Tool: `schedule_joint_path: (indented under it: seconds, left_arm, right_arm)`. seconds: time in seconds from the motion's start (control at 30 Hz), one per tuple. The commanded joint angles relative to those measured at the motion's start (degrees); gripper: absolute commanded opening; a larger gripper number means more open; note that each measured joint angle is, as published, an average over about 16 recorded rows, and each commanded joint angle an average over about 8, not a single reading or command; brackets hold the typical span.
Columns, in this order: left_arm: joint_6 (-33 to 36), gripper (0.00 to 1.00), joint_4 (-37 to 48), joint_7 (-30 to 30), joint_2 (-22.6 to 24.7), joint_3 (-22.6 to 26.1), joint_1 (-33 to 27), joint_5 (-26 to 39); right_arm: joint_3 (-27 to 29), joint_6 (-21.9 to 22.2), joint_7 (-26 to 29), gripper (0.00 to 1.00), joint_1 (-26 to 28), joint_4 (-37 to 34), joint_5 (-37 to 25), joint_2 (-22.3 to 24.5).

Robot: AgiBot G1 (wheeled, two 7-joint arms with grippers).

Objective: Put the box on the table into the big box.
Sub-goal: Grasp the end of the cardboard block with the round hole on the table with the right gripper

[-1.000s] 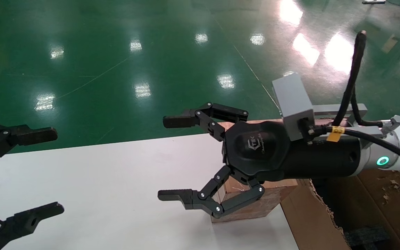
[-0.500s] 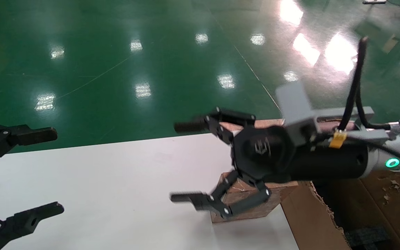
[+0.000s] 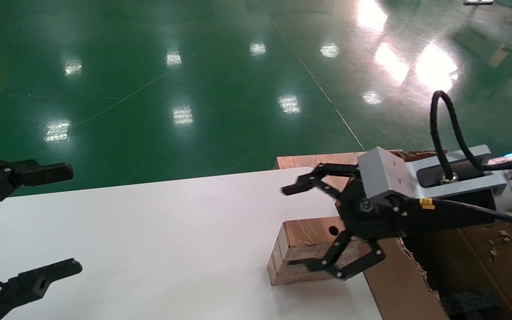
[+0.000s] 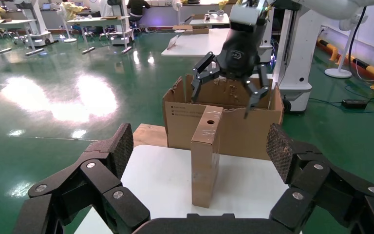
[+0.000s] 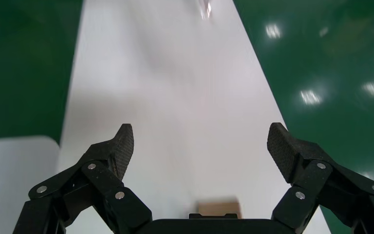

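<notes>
The box [image 3: 302, 242], brown and oblong with a round hole in its top face, lies on the white table [image 3: 171, 231] near the table's right edge, beside the big box [image 3: 394, 284]. My right gripper [image 3: 293, 228] hangs open above the box's right end, one finger beyond the far side and one over the near side, holding nothing. In the right wrist view only a sliver of the box [image 5: 217, 207] shows below the open right gripper [image 5: 200, 135]. My left gripper [image 3: 71, 218] stands open at the table's left end. From the left wrist view, that open gripper [image 4: 199, 146] faces the box [image 4: 205, 161] end-on, well short of it.
The big box [image 4: 185, 122] has ragged torn edges and printed text on one side. A bare plywood board [image 3: 318, 159] lies behind the table's far right corner. Green shiny floor surrounds the table. White tabletop stretches between the two grippers.
My right gripper has drawn back to the right toward the big box and turned at the wrist, uncovering the box's top and hole. It stays open. The left gripper has not moved.
</notes>
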Motion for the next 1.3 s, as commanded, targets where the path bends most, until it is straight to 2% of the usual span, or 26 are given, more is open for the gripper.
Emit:
schedule_joint_path:
  seconds: [0.03, 0.43, 1.3]
  left_arm:
    - [0.0, 1.00, 0.0, 0.0, 0.0, 0.0, 0.0, 0.0]
    - [0.0, 1.00, 0.0, 0.0, 0.0, 0.0, 0.0, 0.0]
    - [0.0, 1.00, 0.0, 0.0, 0.0, 0.0, 0.0, 0.0]
  right_arm:
    - [-2.0, 0.0, -1.5, 1.00, 1.6, -1.4, -1.1, 1.0]
    - [-10.7, 0.2, -8.4, 1.00, 8.8, -11.9, -5.4, -1.5]
    - [-28.7, 0.1, -13.6, 1.00, 15.3, -20.8, -1.5, -1.3]
